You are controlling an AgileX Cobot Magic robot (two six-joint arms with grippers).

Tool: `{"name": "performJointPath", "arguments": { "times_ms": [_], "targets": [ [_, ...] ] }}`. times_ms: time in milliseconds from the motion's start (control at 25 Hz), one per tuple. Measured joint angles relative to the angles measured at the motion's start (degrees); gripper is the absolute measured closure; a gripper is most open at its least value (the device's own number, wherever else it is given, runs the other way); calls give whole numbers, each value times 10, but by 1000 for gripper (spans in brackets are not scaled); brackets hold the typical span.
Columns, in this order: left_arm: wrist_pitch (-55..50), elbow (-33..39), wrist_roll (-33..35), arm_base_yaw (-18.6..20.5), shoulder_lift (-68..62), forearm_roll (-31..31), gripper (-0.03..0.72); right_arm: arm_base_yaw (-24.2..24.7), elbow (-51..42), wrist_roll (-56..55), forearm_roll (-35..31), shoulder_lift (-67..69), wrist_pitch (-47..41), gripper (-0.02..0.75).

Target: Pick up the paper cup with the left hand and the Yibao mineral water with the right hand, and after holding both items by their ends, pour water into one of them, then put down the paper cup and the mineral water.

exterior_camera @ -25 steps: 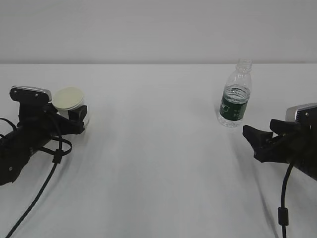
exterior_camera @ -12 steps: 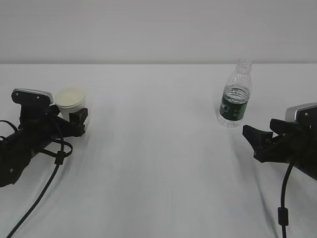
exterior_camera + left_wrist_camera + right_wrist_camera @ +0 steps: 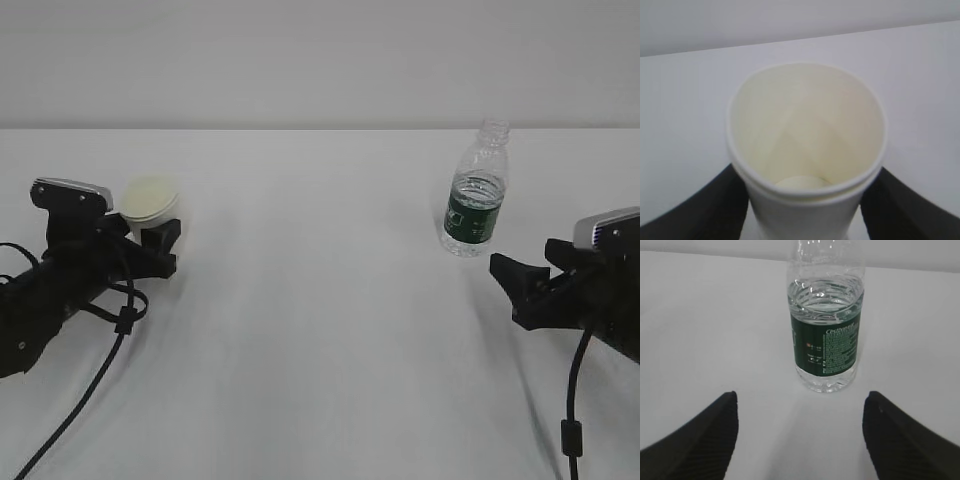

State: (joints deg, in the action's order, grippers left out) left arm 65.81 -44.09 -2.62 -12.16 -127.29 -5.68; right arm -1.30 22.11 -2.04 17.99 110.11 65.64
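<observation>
A: Cup sits on the worktop, far left, between the left pincer fingers, apparently tilted. Thin paper, light; I judge it crushes easily, so grip low on the wall, gently.

B: Is it gripped?

A: Fingers flank it closely; contact I cannot tell.

B: Bottle?

A: Upright at right, part full, uncapped, ribbed, slippery. Right pincer gapes wide, empty, just short of it.
</observation>
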Motion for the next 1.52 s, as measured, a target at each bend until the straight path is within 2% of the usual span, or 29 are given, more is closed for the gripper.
{"name": "performJointPath", "arguments": {
  "times_ms": [400,1000,1200,1520],
  "targets": [
    [0,-1,-41,0,0,-115,216,0,25,45,-15,34,0,149],
    [0,-1,-43,0,0,-123,216,0,138,49,-15,107,0,149],
    [0,-1,-43,0,0,-123,216,0,164,49,-8,108,-15,99],
    [0,-1,-43,0,0,-124,216,0,203,5,13,135,-48,75]
  ]
}}
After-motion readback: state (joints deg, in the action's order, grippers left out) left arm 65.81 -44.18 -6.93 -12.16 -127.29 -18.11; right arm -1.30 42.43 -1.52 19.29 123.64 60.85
